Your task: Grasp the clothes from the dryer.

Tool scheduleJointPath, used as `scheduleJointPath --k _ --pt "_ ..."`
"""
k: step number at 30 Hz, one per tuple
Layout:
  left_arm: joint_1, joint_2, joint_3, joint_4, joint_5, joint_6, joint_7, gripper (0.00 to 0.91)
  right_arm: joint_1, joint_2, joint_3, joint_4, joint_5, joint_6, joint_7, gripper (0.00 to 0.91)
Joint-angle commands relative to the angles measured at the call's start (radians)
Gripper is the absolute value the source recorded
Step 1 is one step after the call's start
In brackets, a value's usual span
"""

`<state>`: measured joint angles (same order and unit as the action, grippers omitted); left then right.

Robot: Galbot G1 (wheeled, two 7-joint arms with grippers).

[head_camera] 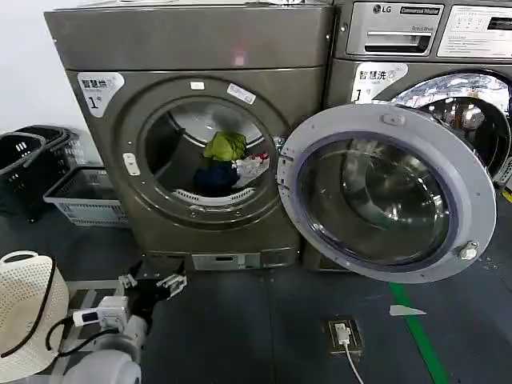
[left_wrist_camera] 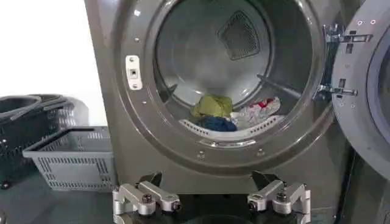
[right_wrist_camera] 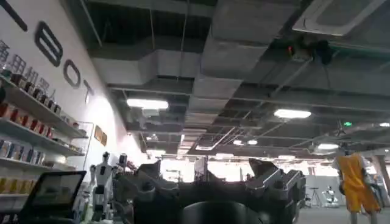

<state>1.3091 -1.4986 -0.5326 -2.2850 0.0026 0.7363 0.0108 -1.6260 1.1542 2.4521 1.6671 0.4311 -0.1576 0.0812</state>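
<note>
The dryer (head_camera: 192, 48) stands with its grey-rimmed glass door (head_camera: 480, 184) swung wide to the right. Inside the drum lie the clothes (head_camera: 228, 160): a yellow-green piece (left_wrist_camera: 212, 105) on top, a dark navy one (left_wrist_camera: 216, 123) under it, and a white one with red marks (left_wrist_camera: 259, 112) beside them. My left gripper (head_camera: 152, 282) hangs low in front of the dryer's base, below the porthole and well short of the clothes. It is open and holds nothing, as the left wrist view of the gripper (left_wrist_camera: 207, 179) also shows. My right gripper (right_wrist_camera: 204, 173) points up at the ceiling, open and holding nothing.
An LG machine (head_camera: 416, 32) stands right of the dryer, partly behind the open door. A grey basket (head_camera: 84, 196) and black baskets (head_camera: 24, 160) sit on the floor at the left. A white woven object (head_camera: 24, 312) is at my lower left. A floor socket (head_camera: 342, 334) and green tape (head_camera: 416, 328) mark the floor.
</note>
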Motion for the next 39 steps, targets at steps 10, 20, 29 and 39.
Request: scheduleJointPath --k 10,20,29,39 --pt "0.001 0.003 0.007 -0.010 0.001 0.049 0.001 0.907 -0.010 0.001 0.006 -0.014 0.013 0.045 0.014 0.907" --pt "-0.001 0.004 0.024 -0.016 0.004 0.049 0.001 0.907 -0.010 0.003 0.015 -0.019 0.032 0.049 0.021 0.907" --pt "-0.005 0.004 0.024 -0.009 0.004 0.049 0.000 0.907 -0.013 0.003 0.018 -0.017 0.040 0.049 0.021 0.907" --pt "-0.019 0.003 0.022 0.008 0.005 0.049 0.000 0.907 -0.012 0.003 0.019 -0.022 0.041 0.051 0.022 0.907"
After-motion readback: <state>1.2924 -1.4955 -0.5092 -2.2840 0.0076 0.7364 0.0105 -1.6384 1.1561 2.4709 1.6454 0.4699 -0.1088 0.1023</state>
